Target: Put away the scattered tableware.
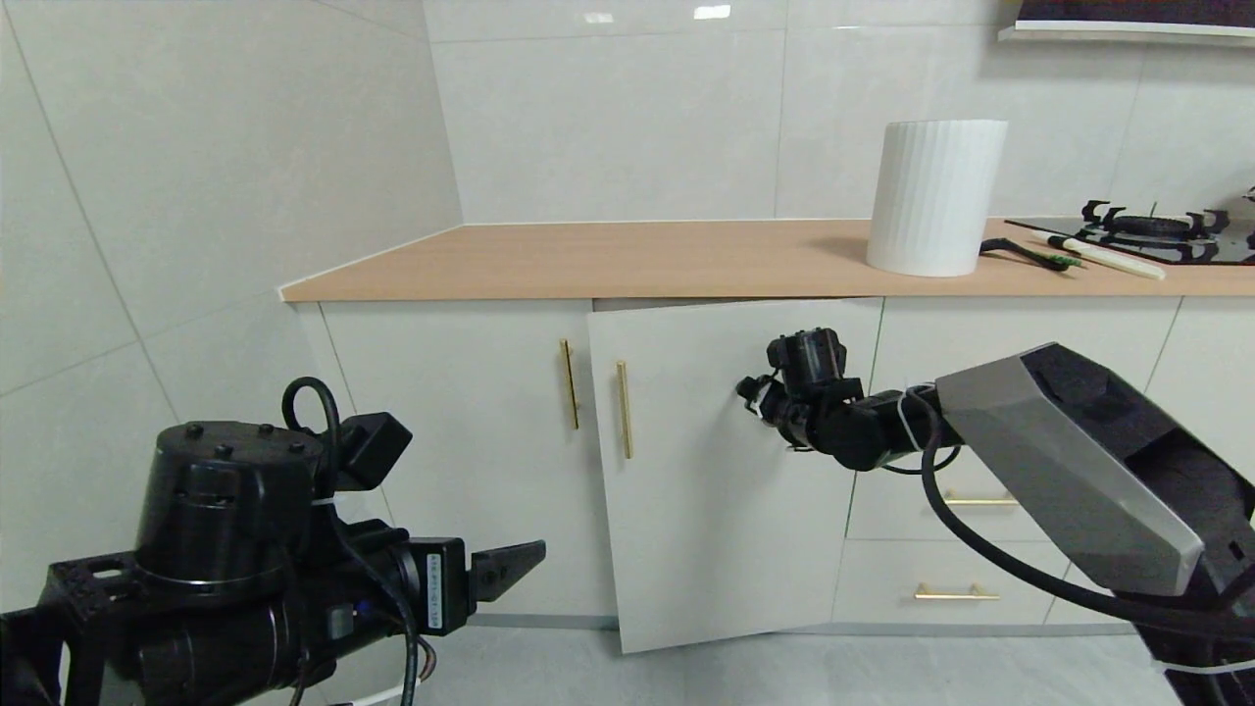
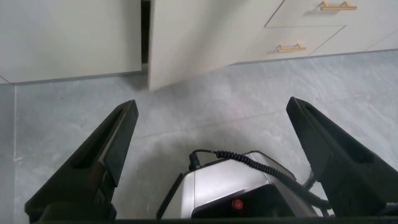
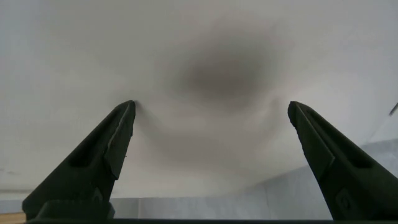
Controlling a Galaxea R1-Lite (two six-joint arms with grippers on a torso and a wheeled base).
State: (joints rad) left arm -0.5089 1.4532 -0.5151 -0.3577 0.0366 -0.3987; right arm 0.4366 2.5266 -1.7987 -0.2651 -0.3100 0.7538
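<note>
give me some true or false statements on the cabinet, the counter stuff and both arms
1. The cabinet door with the gold handle stands ajar. True.
2. The white ribbed container stands on the floor. False: it stands on the countertop.
3. The right jaws are open, close up to the door's front. True.
4. The left jaws are shut on a spoon. False: they are open and empty, low over the floor.
5. The utensils lie to the left of the container. False: they lie to its right, toward the stove.
</note>
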